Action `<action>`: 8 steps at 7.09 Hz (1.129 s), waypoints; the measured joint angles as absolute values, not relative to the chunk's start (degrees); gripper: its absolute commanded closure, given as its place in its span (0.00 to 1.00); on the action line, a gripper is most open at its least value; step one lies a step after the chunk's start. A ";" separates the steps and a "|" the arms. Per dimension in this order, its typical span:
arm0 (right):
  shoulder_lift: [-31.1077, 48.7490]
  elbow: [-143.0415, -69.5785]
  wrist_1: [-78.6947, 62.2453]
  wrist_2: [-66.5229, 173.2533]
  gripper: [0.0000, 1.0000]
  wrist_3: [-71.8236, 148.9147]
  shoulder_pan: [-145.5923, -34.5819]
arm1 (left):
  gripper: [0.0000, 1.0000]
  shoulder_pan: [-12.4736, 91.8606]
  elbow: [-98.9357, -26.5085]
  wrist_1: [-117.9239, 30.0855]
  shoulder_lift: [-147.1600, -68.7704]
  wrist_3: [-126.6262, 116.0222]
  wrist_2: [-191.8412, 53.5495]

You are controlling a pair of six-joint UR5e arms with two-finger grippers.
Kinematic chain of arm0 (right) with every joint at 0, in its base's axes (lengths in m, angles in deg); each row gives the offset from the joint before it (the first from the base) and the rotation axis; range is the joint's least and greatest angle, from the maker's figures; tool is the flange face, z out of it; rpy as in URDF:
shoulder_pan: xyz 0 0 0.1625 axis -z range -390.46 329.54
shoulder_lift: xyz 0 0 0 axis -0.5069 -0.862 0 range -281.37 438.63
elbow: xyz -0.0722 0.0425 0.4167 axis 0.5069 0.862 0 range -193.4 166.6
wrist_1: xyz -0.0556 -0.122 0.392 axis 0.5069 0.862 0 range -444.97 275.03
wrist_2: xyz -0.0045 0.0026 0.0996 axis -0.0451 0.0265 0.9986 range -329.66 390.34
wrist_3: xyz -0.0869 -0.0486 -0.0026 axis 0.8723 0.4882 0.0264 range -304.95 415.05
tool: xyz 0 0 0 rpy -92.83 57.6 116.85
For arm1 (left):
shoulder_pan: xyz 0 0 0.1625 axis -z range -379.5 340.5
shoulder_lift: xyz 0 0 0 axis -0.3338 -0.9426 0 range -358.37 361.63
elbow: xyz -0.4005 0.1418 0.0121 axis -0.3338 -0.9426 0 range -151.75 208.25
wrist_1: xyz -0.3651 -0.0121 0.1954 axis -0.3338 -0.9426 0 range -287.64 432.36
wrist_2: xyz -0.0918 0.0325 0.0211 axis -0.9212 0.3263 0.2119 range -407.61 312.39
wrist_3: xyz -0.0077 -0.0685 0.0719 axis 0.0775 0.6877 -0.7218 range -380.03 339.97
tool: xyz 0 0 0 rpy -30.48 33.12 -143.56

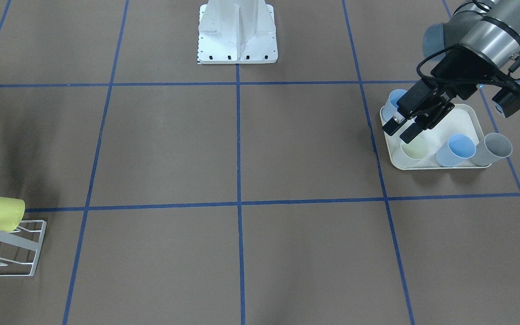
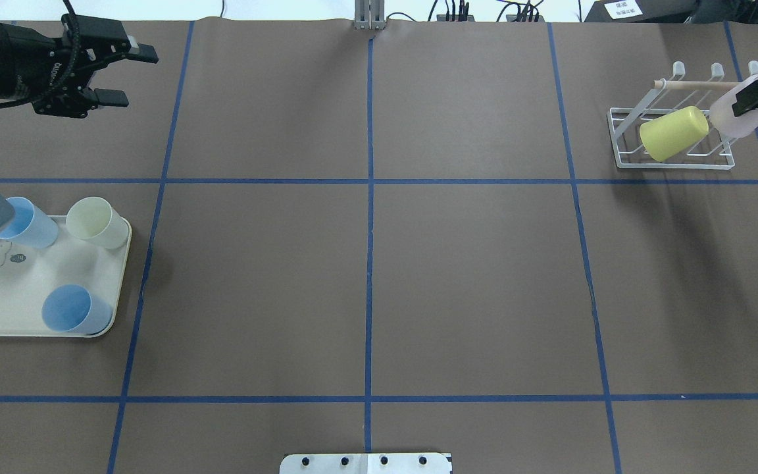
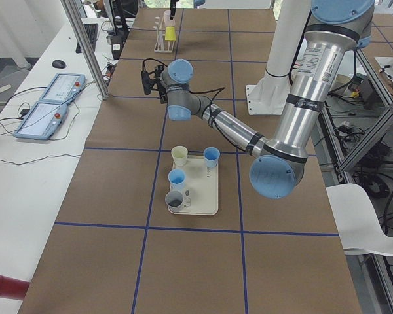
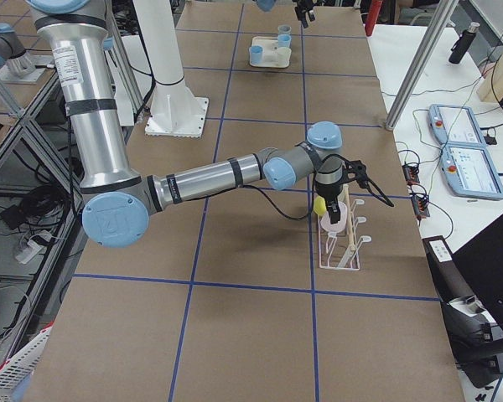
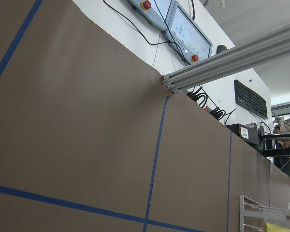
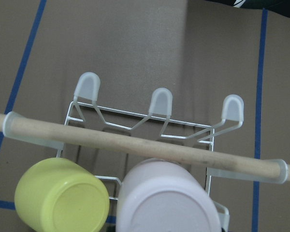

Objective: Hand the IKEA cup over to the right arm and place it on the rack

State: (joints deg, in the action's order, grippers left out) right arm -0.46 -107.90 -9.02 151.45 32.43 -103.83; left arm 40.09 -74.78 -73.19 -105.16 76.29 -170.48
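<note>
Grips the pale pink IKEA cup [image 2: 734, 120] in the right gripper [image 2: 755, 97], clenched on it, at the white wire rack [image 2: 622, 141], just beside the yellow-green cup [image 2: 674, 133]. Holds the left gripper [image 2: 130, 76] splayed and empty, near the cream tray [image 2: 37, 276]

The left arm [image 3: 312, 78] and the right arm [image 4: 84, 100] are silver tubes with pale blue joint caps and black bands. The black left gripper [image 1: 400, 132] carries looped black cable (white lettering marks its body). Dark screws line the white pedestal base [image 1: 237, 31].
</note>
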 measured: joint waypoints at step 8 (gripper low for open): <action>1.81 -107.18 -6.83 151.55 0.00 32.22 -102.53 | 0.00 40.22 -75.23 -73.16 -105.11 77.09 -170.57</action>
